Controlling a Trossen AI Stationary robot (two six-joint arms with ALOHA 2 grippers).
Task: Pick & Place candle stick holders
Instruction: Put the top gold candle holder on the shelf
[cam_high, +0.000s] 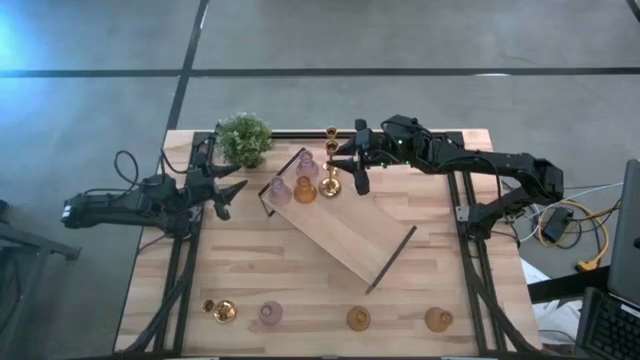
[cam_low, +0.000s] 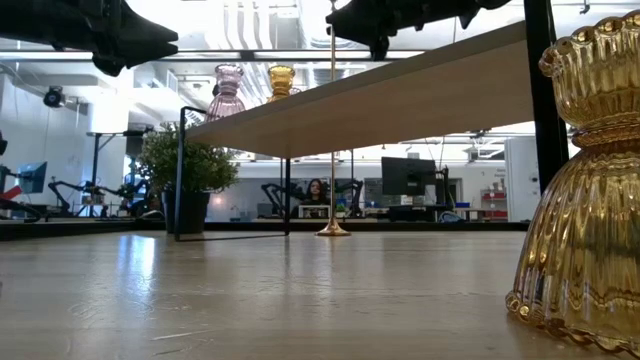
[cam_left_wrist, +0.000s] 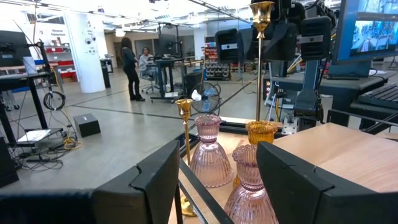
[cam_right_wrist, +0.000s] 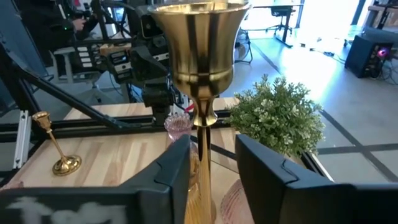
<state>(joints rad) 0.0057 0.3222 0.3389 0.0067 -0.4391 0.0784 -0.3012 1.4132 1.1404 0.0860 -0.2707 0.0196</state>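
A tall gold candle stick holder stands upright at the far end of the light-wood tray; its round base shows beside two pink glass holders and an amber one. My right gripper is open. Its fingers stand on either side of the thin stem, just below the cup. A shorter gold holder stands on the table beyond the tray. My left gripper is open and empty, left of the tray, facing the pink holders. My right gripper comes level from the table's right side, its fingers across the upright stem of the tall gold holder. The stem lies close to one finger, with a clear gap to the other. I cannot tell whether that finger touches it.
A green potted plant stands at the far left. Along the near edge stand a gold holder, a pink one and two amber ones. The tray lies slantwise, with black legs at its ends.
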